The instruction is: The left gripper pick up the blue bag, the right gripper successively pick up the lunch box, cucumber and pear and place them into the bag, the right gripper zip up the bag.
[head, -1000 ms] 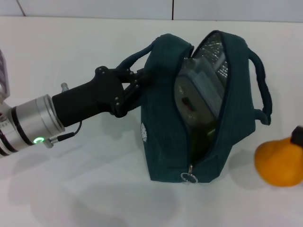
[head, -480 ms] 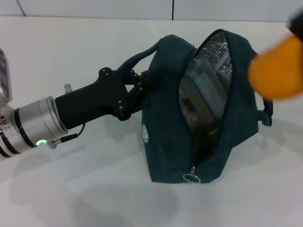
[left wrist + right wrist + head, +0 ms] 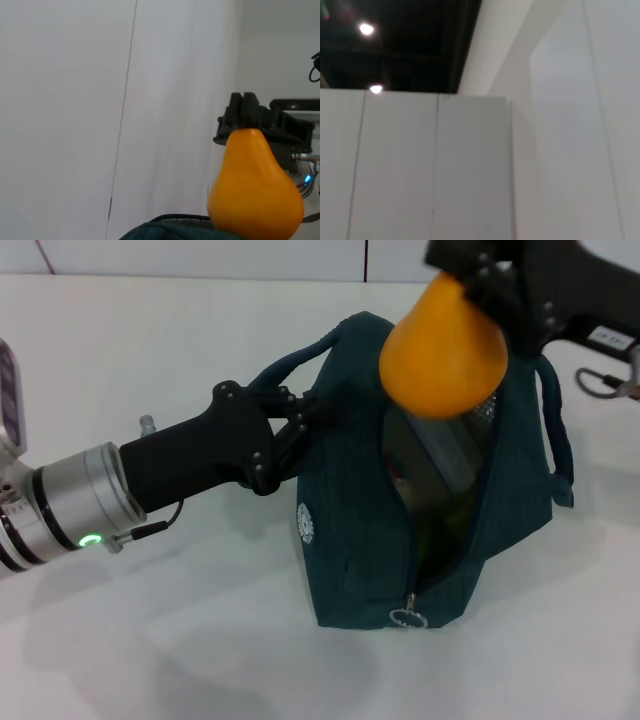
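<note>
The blue bag [image 3: 360, 530] stands on the white table with its zipper open, and its rim [image 3: 170, 227] shows in the left wrist view. My left gripper [image 3: 300, 425] is shut on the bag's near handle and side. The grey lunch box [image 3: 440, 455] sits inside the opening, with a dark green shape [image 3: 440, 530] below it that may be the cucumber. My right gripper [image 3: 482, 288] is shut on the narrow top of the orange pear [image 3: 445, 350] and holds it just above the bag's opening. The left wrist view also shows the pear [image 3: 255, 195] under the right gripper [image 3: 260, 120].
The zipper pull ring [image 3: 405, 618] hangs at the bag's near bottom corner. A second handle [image 3: 558, 440] arcs over the bag's right side. A cable loop [image 3: 600, 380] lies at the far right. The right wrist view shows only walls and ceiling.
The pear rose from the table at the right and moved up and left in my right gripper, to a spot over the bag's opening. The left arm and bag barely shifted.
</note>
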